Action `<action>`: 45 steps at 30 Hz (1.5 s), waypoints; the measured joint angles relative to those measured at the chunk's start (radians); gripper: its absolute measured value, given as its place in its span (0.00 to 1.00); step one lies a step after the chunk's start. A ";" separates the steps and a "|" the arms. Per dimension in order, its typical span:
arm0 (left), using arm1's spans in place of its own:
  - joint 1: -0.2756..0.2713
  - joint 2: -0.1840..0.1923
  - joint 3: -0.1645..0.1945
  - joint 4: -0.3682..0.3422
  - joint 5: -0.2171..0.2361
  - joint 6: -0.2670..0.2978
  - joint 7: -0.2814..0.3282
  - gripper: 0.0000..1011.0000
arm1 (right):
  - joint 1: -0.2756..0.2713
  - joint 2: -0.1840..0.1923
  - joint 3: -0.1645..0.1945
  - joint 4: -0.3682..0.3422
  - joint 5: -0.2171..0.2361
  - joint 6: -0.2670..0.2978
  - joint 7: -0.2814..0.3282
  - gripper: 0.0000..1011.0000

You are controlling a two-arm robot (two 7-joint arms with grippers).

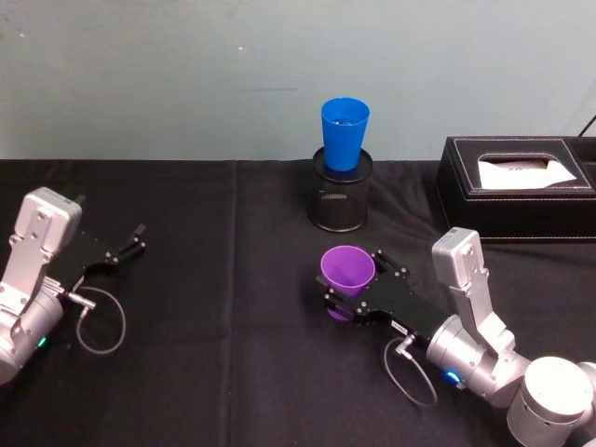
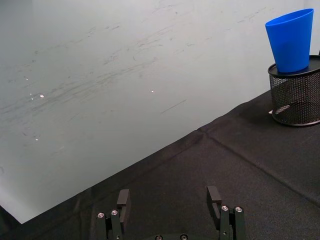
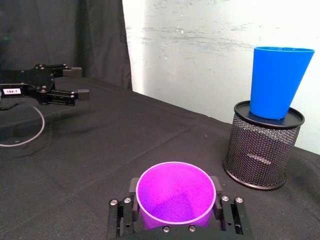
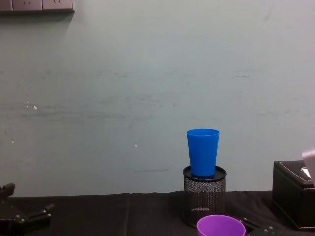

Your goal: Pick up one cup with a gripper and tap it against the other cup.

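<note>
**Right gripper (image 1: 355, 282) closing on the purple tumbler (image 1: 347, 268)**

Both flat black jaws of the right gripper (image 3: 175, 190) are closing on the sides of the purple tumbler (image 3: 175, 197), one on each side below the rim. The cup sits between them with its open mouth facing up. The head view puts this pair right of the table's centre, on the near half. In the chest view the purple rim (image 4: 221, 226) shows at the bottom edge. Whether the cup's base touches the cloth cannot be told.

The blue tumbler (image 1: 344, 133) is farther back and apart from the purple one, not touching it. It stands upright with its narrow base on the flat closed top of an upturned black mesh pen holder (image 1: 341, 196). The same pair shows from the side in the chest view, the cup (image 4: 203, 151) above the holder (image 4: 204, 199), and in the right wrist view (image 3: 276, 82).

A black tissue box (image 1: 517, 186) with a white tissue in its slot sits to the right of the holder, near the wall (image 1: 168, 74).

The left gripper (image 1: 140, 237) lies low at the left side of the black cloth (image 1: 214, 307), well apart from both cups. Its fingers (image 2: 123, 197) are spread with nothing between them.
</note>
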 joint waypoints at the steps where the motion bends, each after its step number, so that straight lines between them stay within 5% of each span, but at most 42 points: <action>1: 0.000 0.000 0.000 0.000 0.000 0.000 0.000 0.99 | 0.000 0.000 0.000 0.000 0.000 0.000 0.000 0.82; 9: 0.000 0.000 0.000 0.000 0.000 0.000 0.000 0.99 | -0.002 0.002 0.001 -0.008 -0.003 0.005 -0.002 0.74; 18: 0.000 0.000 0.000 0.000 0.000 0.000 0.000 0.99 | -0.021 0.052 0.048 -0.186 -0.010 0.152 -0.010 0.72; 25: 0.000 0.000 0.000 0.000 0.000 0.000 0.000 0.99 | -0.022 0.085 0.094 -0.313 0.070 0.276 0.012 0.72; 32: 0.000 0.000 0.000 0.000 0.000 0.000 0.000 0.99 | -0.003 0.092 0.100 -0.345 0.117 0.330 0.012 0.72; 45: 0.000 0.000 0.000 0.000 0.000 0.000 0.000 0.99 | 0.050 0.102 0.080 -0.347 0.133 0.376 -0.014 0.72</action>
